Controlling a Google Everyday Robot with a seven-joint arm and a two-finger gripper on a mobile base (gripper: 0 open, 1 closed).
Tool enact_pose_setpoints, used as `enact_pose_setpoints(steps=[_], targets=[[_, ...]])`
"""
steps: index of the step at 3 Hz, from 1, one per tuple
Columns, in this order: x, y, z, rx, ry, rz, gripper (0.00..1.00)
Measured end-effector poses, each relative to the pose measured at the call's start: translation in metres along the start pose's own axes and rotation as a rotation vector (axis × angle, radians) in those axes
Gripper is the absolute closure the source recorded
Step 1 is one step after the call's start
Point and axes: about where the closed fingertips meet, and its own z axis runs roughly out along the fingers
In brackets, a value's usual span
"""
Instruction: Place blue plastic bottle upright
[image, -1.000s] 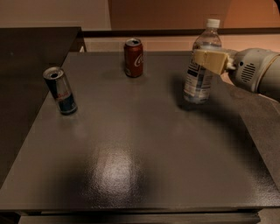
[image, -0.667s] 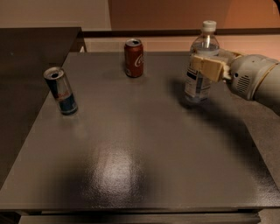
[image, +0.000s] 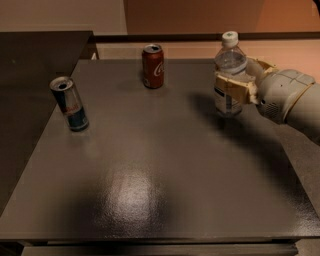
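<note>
The blue plastic bottle is a clear water bottle with a white cap and a white label with bluish print. It stands upright at the right rear of the dark table. My gripper reaches in from the right and is shut on the bottle at mid-height, its tan fingers wrapped across the label. The bottle's base is at or just above the tabletop; I cannot tell whether it touches.
A red cola can stands upright at the rear centre. A blue-and-silver slim can stands upright at the left. My white arm extends over the table's right edge. A darker counter adjoins on the left.
The bottle has gone from slightly tilted to upright in my gripper and has shifted a little. The cans have not moved.
</note>
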Motion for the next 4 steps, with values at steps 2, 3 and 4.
enact_pose_setpoints(steps=[2,3,4], targets=[[-0.014,0.005,-0.003,-0.076,-0.007,0.036,1.0],[-0.018,0.008,-0.001,-0.109,-0.004,0.095,1.0],[-0.023,0.01,0.0,-0.127,0.001,0.136,0.84]])
